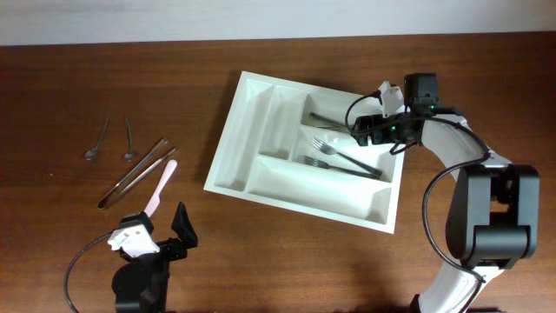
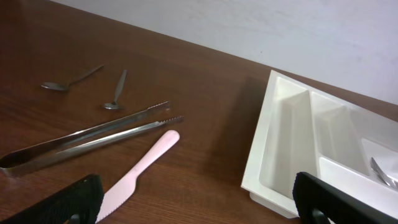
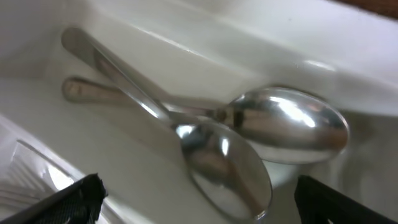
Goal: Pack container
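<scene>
The white container (image 1: 228,152) sits askew mid-tabletop (image 1: 287,261), nearer the far edge. My right claw (image 1: 360,128) hangs over its far right end, fingers spread wide, holding nothing. My left claw (image 1: 161,233), equally wide and empty, hovers by the near edge on the left. Toward the left edge lie metal tongs (image 1: 135,172) with a pink knife (image 1: 162,187) beside them. Forks (image 1: 334,156) rest in a long compartment, two spoons (image 3: 227,165) overlap under my right claw, and two small spoons (image 1: 128,143) lie beyond the tongs.
</scene>
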`<state>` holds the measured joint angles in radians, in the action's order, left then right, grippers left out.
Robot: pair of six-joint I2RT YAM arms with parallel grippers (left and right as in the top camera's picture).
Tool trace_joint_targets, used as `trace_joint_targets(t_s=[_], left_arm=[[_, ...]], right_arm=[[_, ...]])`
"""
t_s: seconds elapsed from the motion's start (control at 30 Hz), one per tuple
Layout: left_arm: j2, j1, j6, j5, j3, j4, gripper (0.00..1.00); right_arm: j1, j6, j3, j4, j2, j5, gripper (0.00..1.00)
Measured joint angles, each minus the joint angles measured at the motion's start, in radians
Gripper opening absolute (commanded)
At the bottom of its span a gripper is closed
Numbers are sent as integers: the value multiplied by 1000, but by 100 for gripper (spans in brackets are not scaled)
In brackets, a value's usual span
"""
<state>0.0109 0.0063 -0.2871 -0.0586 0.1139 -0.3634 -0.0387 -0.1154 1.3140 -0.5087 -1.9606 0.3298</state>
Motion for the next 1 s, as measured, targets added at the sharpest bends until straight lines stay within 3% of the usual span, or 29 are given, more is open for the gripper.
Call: trace_joint_targets(t_s=[0.23,0.4,0.5,0.77,1.0], left_arm=[[0,0,0,0,0,0,99],[0,0,0,0,0,0,99],[0,0,0,0,0,0,99],[0,0,0,0,0,0,99],[0,0,0,0,0,0,99]], right_arm=[[-1,-1,240,-143,-8,1,99],[21,-84,495,-404,-8,61,99],[113,-175,588,-549,-8,83,99],[368,-240,608,-600,-8,71,99],[376,-227,609,-626,-8,61,99]])
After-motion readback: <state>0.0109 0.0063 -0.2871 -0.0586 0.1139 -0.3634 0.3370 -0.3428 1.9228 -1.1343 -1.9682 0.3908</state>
